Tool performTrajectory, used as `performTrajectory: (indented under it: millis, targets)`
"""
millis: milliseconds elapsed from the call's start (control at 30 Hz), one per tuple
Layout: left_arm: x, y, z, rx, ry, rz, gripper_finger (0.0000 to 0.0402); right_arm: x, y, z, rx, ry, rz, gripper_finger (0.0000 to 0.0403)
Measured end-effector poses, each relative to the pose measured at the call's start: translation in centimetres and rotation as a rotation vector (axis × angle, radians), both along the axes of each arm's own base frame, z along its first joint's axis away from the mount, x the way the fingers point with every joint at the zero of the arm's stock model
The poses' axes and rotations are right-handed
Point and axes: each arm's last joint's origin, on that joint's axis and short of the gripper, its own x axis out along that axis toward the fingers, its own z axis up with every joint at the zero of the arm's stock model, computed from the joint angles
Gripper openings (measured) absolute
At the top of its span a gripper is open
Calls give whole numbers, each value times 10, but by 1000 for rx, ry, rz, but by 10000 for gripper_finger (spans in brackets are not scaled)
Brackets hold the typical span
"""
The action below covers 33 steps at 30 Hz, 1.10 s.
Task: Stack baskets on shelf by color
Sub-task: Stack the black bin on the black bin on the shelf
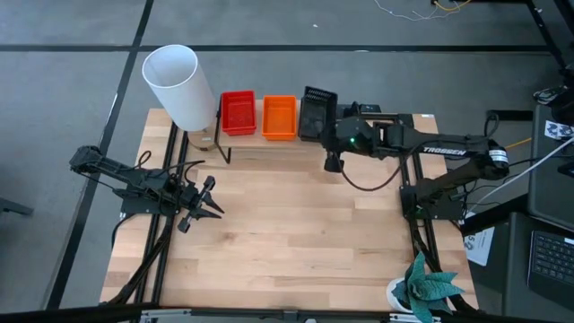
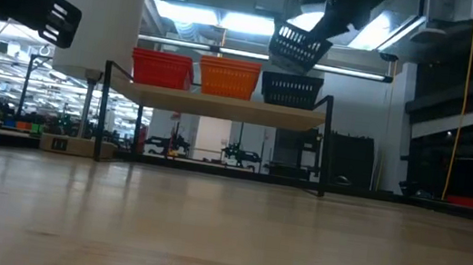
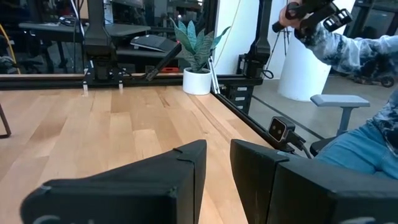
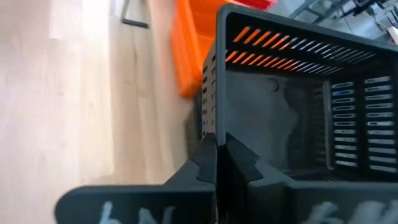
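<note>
Clearly, the step in hand is the placing of a black basket (image 2: 299,46) on the black pile. The right tool (image 4: 217,152) is clamped on the wall of this basket and holds it tilted in the air, above the black stack (image 2: 292,89) at the right end of the shelf (image 2: 222,106). The held basket does not touch the stack yet.

The next move, as I judge it, calls for levelling the basket, bringing it exactly over the black one below, then lowering it until it nests, and only then letting the tool fingers part. If it goes down tilted, a corner may catch on the rim under it.

The left tool (image 1: 204,199) waits over the left part of the desk (image 1: 287,242), well apart from the shelf, with its fingers (image 3: 186,168) a little apart and nothing between them.

Counting now: on the shelf I see one red stack (image 1: 238,112), one orange stack (image 1: 279,117) and one black stack, side by side in this order. How many baskets are inside each stack I cannot tell. One more black basket is in the air. A white cylinder (image 1: 178,85) stands just beside the left end of the shelf, and one potted plant (image 1: 426,289) stands at the near right corner of the desk.
</note>
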Motion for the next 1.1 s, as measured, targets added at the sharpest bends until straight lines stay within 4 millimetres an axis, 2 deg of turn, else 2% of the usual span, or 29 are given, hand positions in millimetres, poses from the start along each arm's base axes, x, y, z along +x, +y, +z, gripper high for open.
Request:
performTrajectory:
  millis: [500, 1100]
  targets:
    - [0, 0, 0, 0, 0, 1, 66, -9, -33, -4, 104, 19, -2, 2]
    - [0, 0, 0, 0, 0, 1, 66, -15, -40, -7, 124, 64, -18, 7]
